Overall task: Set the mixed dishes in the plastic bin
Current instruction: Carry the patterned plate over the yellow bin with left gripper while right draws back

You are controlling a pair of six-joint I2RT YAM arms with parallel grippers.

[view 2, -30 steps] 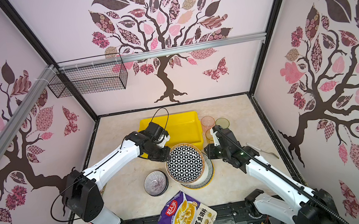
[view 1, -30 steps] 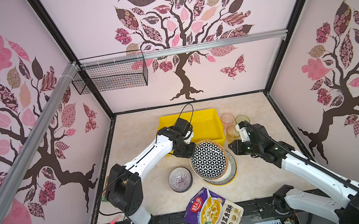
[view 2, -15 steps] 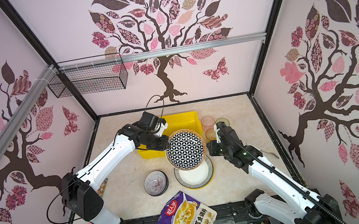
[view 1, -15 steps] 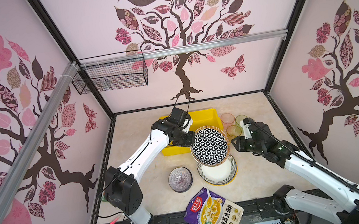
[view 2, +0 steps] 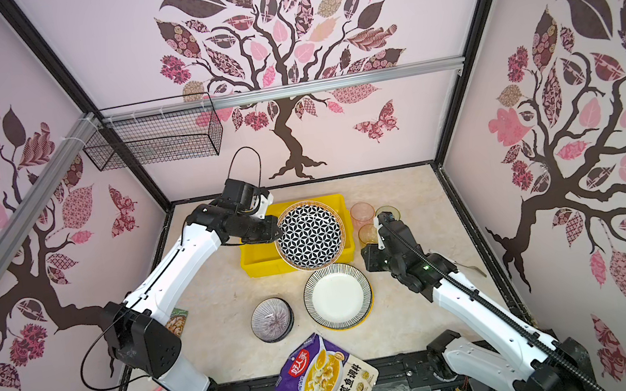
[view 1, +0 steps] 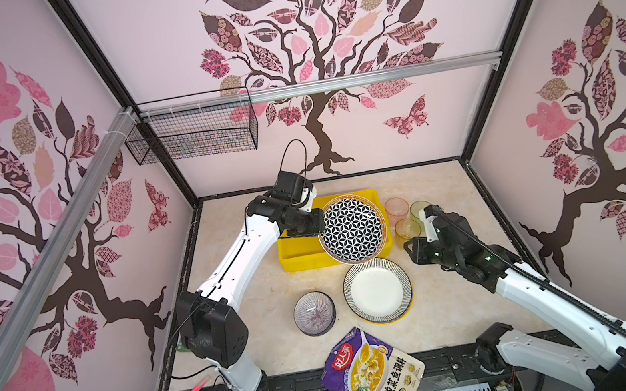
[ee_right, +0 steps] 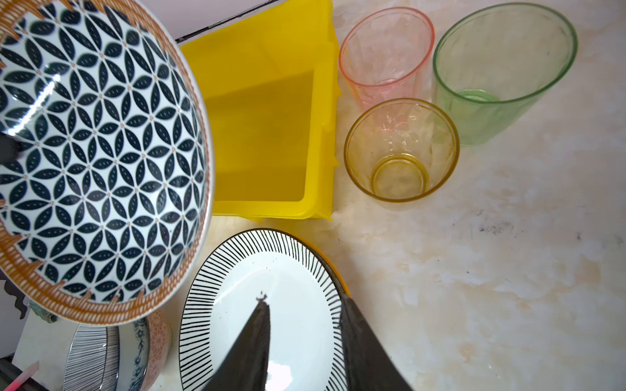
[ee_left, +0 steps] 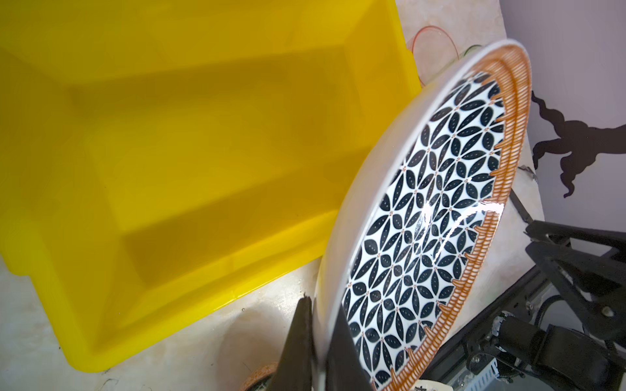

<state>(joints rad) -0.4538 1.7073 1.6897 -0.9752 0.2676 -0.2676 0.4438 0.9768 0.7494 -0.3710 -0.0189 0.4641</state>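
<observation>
The left end effector (view 1: pixel 313 225) is pinched tight on the rim of the black-white geometric plate (view 1: pixel 352 227). An edge grip looks like the only way to take such a wide, flat dish. It carries the plate tilted above the right half of the yellow bin (view 1: pixel 298 265), with the near edge overhanging the front wall, so the plate is not yet set down. The right end effector (ee_right: pixel 305 304) hangs over the striped plate (view 1: pixel 378 290) with its jaws partly spread and nothing between them. It is probably lined up for the next pick. The pink, green and amber tumblers (view 1: pixel 407 228) wait on the counter beside the bin. A second ago the geometric plate was already held in the air above that striped plate — since then it has risen and swung over the bin.
</observation>
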